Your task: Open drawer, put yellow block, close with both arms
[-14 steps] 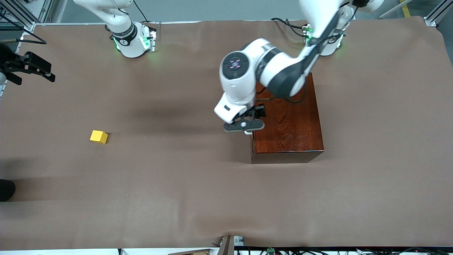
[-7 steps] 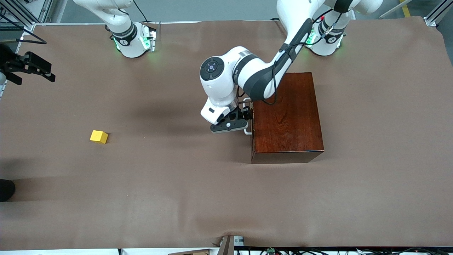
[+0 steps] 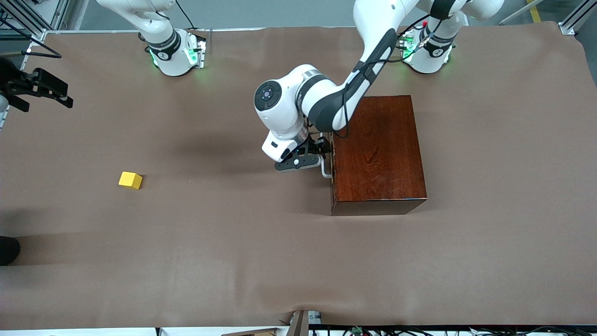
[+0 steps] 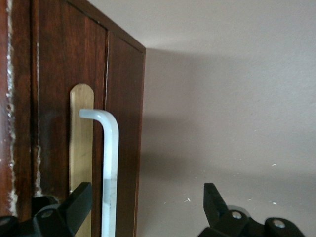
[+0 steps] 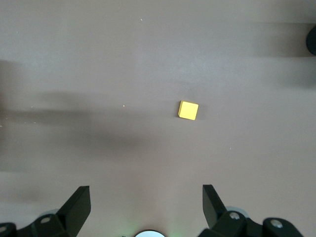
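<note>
The drawer [image 4: 54, 123] is closed in the dark red-brown box [image 3: 378, 154]. Its white bar handle [image 3: 326, 173] faces the right arm's end of the table. My left gripper [image 3: 325, 151] is open in front of the drawer. In the left wrist view the handle [image 4: 111, 173] stands between the open fingers of the left gripper [image 4: 146, 207], close to one fingertip [image 4: 79, 200], not gripped. The yellow block [image 3: 130, 180] lies on the table toward the right arm's end; it also shows in the right wrist view [image 5: 188, 110]. My right gripper [image 5: 146, 205] is open, empty and waits high over the table.
Brown cloth [image 3: 233, 242] covers the whole table. The two round green-lit arm bases [image 3: 175, 53] [image 3: 426, 51] stand at the table's edge farthest from the front camera. A dark object [image 3: 7, 249] sits at the table edge by the right arm's end.
My left arm has swung off the box top toward the right arm's end and come down, bringing its open gripper in front of the drawer handle. The right arm and the block have not moved.
</note>
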`<state>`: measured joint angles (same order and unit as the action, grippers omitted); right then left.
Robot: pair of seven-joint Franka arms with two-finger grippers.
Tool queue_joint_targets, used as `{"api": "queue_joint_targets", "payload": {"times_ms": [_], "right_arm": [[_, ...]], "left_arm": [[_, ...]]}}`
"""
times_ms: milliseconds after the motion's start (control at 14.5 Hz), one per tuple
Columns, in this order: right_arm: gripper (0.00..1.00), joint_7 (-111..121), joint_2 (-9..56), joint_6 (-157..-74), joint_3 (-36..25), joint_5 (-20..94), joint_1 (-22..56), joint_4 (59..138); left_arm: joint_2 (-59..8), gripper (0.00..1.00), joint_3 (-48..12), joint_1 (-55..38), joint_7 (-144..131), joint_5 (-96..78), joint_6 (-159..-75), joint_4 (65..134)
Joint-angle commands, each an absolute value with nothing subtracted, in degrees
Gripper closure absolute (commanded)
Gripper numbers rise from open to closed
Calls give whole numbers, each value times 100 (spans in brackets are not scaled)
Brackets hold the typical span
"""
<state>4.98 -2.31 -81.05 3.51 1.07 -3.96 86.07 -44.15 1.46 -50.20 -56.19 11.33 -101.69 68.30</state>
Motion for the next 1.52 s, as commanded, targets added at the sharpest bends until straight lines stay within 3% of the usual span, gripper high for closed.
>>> {"api": "queue_joint_targets", "payload": {"times_ms": [0, 899, 1452], "right_arm": [[0, 431, -193, -8042, 404, 202, -466, 8534], [0, 431, -193, -8024, 404, 202, -448, 8525], [0, 431, -193, -8059, 404, 298, -430, 8517]], "left_arm": [[-4508, 0, 229, -5089, -5695, 1292, -10011, 6706], [-4693, 0, 167, -5212, -6248, 1301, -10441, 6653], [-4702, 0, 114, -5273, -6871, 1266, -11152, 6645]]}}
